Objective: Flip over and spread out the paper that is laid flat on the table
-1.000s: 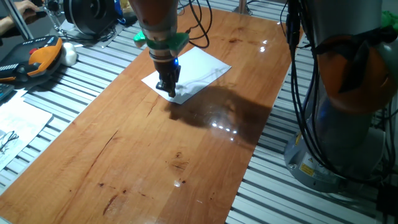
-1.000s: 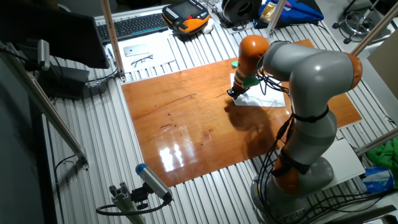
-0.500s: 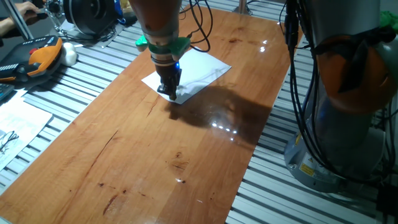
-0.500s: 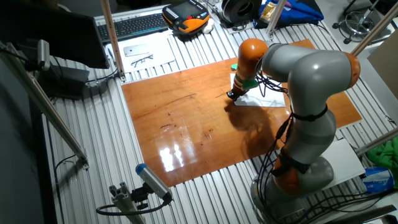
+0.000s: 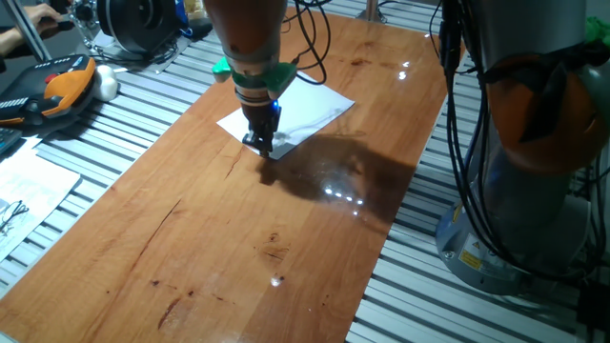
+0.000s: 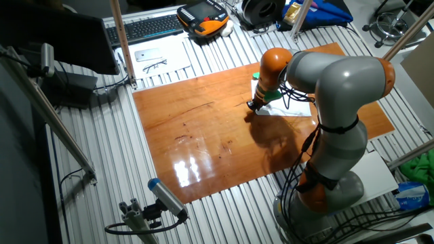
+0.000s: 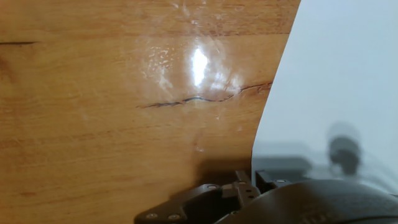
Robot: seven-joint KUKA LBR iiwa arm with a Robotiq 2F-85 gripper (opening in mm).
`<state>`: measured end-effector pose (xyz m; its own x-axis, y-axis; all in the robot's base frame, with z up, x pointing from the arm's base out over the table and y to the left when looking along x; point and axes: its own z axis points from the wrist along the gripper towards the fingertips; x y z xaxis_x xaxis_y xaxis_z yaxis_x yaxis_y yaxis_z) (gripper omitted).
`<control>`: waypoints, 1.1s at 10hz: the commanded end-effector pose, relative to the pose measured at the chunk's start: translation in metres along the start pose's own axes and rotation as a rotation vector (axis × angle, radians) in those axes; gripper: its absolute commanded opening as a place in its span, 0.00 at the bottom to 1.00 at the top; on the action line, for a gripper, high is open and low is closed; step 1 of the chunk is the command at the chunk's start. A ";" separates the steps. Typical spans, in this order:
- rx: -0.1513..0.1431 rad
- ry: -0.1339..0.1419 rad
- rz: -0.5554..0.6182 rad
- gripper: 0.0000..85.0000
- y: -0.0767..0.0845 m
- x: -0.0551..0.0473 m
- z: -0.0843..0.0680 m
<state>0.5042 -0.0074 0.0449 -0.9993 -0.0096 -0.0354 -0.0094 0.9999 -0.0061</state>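
The paper (image 5: 307, 107) is a white sheet lying on the far part of the reddish-brown table (image 5: 238, 238), blank face up. My gripper (image 5: 263, 146) points straight down at the sheet's near corner, fingers slightly apart just above that edge. In the other fixed view the gripper (image 6: 251, 106) is at the left corner of the paper (image 6: 288, 108) on the table (image 6: 203, 129). In the hand view the paper (image 7: 336, 81) fills the right side, its curved edge running down into the slightly parted fingertips (image 7: 252, 180) above the wood (image 7: 93, 112).
The arm's base and cables (image 5: 515, 191) stand to the right of the table. An orange-black pendant (image 5: 57, 86), printed sheets (image 5: 24, 191) and a keyboard (image 6: 146, 27) lie on the grey slats. Green parts sit on the arm's wrist.
The gripper has moved slightly straight down at the near corner of the paper and is low over it. The sheet's near corner now sits under the fingers.
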 end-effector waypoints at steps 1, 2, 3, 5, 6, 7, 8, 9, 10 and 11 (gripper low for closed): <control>0.002 -0.006 0.004 0.40 0.000 0.001 0.001; 0.002 -0.005 0.000 0.40 0.000 0.001 0.001; 0.002 0.000 -0.003 0.40 0.000 0.001 0.002; 0.019 -0.003 -0.010 0.40 0.000 0.002 0.003; 0.023 -0.006 -0.010 0.40 0.000 0.001 0.004; 0.026 -0.006 -0.012 0.40 0.000 0.002 0.006; 0.028 -0.009 -0.012 0.40 -0.001 0.002 0.008; 0.030 -0.012 -0.014 0.40 -0.001 0.002 0.010; 0.030 -0.012 -0.014 0.40 -0.001 0.002 0.011; 0.033 -0.014 -0.015 0.40 -0.001 0.002 0.011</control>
<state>0.5026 -0.0088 0.0338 -0.9985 -0.0256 -0.0485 -0.0237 0.9989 -0.0407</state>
